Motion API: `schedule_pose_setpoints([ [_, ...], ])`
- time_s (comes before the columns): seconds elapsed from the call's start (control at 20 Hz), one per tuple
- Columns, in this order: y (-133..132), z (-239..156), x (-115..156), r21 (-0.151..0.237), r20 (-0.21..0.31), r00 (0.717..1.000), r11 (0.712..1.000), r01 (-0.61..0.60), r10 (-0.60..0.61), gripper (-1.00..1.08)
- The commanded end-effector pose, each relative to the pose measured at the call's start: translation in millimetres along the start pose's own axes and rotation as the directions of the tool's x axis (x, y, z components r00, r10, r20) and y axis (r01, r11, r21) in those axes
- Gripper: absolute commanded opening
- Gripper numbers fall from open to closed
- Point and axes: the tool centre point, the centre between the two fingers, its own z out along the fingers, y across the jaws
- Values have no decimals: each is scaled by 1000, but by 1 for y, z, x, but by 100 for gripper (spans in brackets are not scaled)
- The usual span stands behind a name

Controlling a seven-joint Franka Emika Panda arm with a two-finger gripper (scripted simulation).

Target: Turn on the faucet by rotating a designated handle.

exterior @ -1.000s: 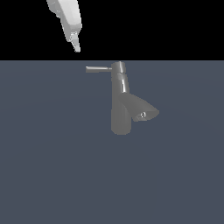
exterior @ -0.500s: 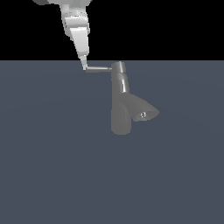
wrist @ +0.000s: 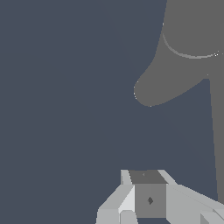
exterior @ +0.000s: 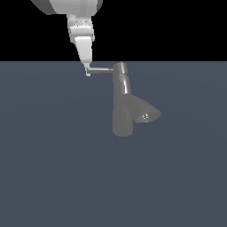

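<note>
The faucet (exterior: 122, 108) is a grey upright column with a flared cone spout (exterior: 145, 113) and a short cap on top. Its handle (exterior: 101, 69), a thin rod, sticks out from the cap toward the exterior view's left. My gripper (exterior: 87, 71) reaches down from above, and its fingertips are just beside the rod's free end. The fingers look pressed together, with nothing held between them. In the wrist view the gripper (wrist: 147, 176) sits beside the handle (wrist: 216, 135), which runs along the picture's edge. The faucet (wrist: 192, 30) and spout (wrist: 151, 89) lie beyond.
A flat dark blue-grey floor (exterior: 53, 168) spreads around the faucet, and black background lies behind it. The white arm link (exterior: 66, 5) hangs above the handle's end.
The gripper has come down and moved toward the exterior view's right, from above the handle to its free end. The handle points the same way as before.
</note>
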Motion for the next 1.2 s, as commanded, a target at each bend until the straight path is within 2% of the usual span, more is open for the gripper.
schedule_pose_setpoints([
  [0.0, 0, 0, 0, 1, 0, 1000, 1000, 0, 0, -100],
  [0.65, 2, 5, 14, 11, -19, 1000, 1000, -2, 2, -100],
  [1.15, 28, -4, 15, 11, -19, 1000, 1000, -2, 2, -100],
])
